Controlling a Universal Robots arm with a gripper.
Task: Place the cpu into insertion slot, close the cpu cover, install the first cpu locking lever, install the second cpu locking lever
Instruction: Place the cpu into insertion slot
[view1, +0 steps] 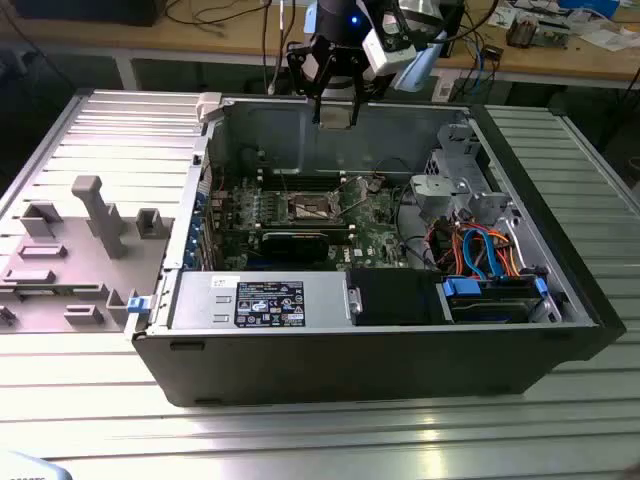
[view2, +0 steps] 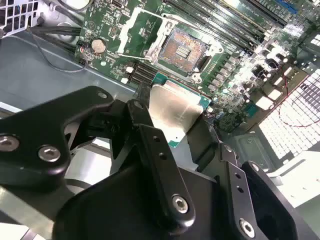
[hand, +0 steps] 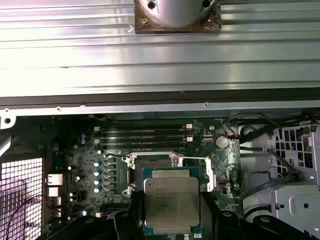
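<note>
Arm (view1: 343, 25) held high w/ wrist pointing down; claw (view1: 335, 108) fingers (view2: 150, 145) pinched on cpu (hand: 171, 202) edges.

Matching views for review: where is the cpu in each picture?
Exterior view: the cpu in the gripper, near the case's far rim.
Second wrist view: the cpu, gripped, near the insertion slot.
First wrist view: the cpu hides part of the insertion slot.
Shared landmark: the insertion slot.
</note>
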